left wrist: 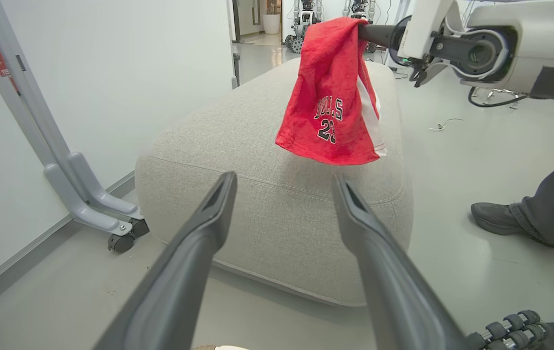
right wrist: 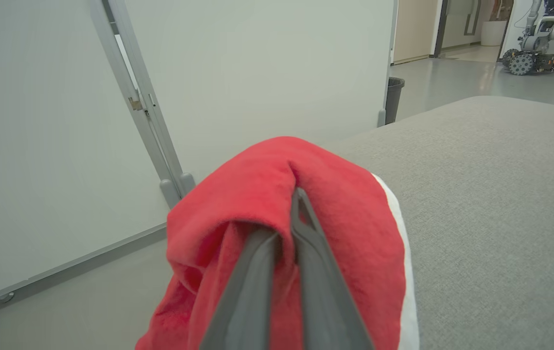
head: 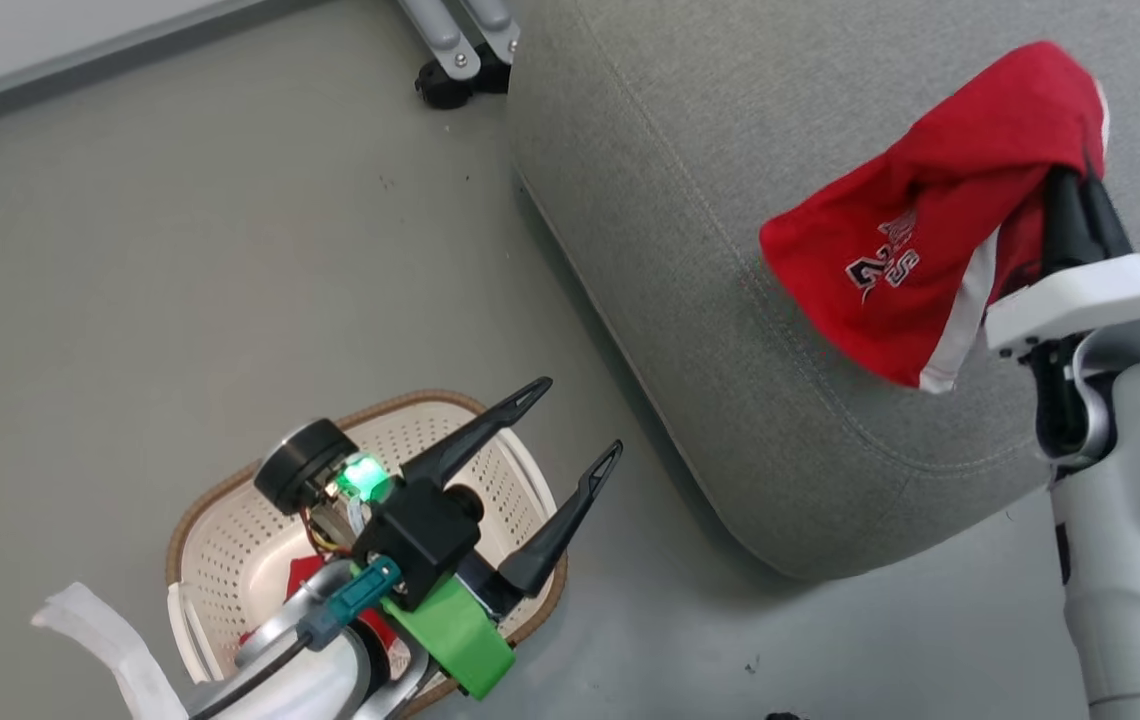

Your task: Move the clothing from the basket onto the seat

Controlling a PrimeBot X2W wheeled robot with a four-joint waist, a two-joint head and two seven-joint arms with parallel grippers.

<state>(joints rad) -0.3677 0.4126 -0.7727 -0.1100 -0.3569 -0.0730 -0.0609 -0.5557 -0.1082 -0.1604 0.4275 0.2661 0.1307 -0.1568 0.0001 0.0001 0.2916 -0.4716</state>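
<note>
Grey woven upholstery is your biggest landmark: the seat [head: 690, 200] takes up the far right of the head view, its rounded near corner and stitched seam over the pale floor [head: 180, 250]; in the left wrist view the seat [left wrist: 257, 146] stands just right of a wheeled stand [left wrist: 87, 199] by the white wall; next in size, the red garment [head: 930, 230] with white trim and dark "BULLS 23" lettering hangs over the seat's top near its right end; you cannot tell whether its lower hem touches the cushion; the cream basket [head: 230, 530] with its brown rim sits on the floor at near left, well apart from the seat; your left gripper [head: 581, 414] hovers above the basket's right rim, fingers spread wide, holding nothing, pointing toward the seat; your right gripper [right wrist: 291, 218] is pressed together, pinching the red garment [right wrist: 257, 194], which drapes over both fingers; a second red garment [head: 305, 572] lies inside the basket, mostly hidden behind the left arm; a person's dark shoe [left wrist: 495, 218] rests on the floor right of the seat.
</note>
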